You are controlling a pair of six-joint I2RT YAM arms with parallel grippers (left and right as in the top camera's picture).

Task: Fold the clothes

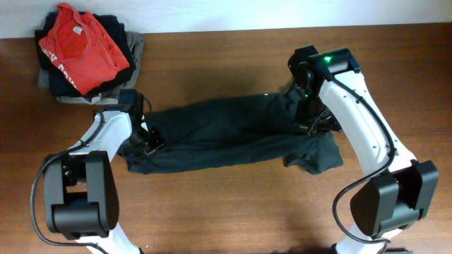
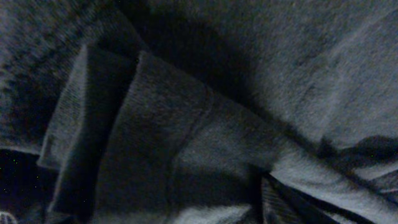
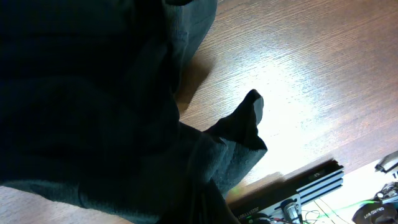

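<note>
The clothes [image 1: 226,134] are one dark, almost black garment stretched in a long wrinkled band across the middle of the table. My left gripper [image 1: 147,140] is down on its left end. Dark folds of the clothes [image 2: 186,124] fill the left wrist view, so those fingers are hidden. My right gripper [image 1: 309,118] sits on the garment's right part, shut on the cloth. In the right wrist view the clothes [image 3: 93,93] drape over the jaws, and one corner hangs above the wood.
A red T-shirt [image 1: 81,46] lies on a pile with a grey folded garment [image 1: 135,48] at the back left corner. The wooden table [image 1: 233,204] shows in front of the garment. A metal rail [image 3: 317,177] and cables lie past the table's edge.
</note>
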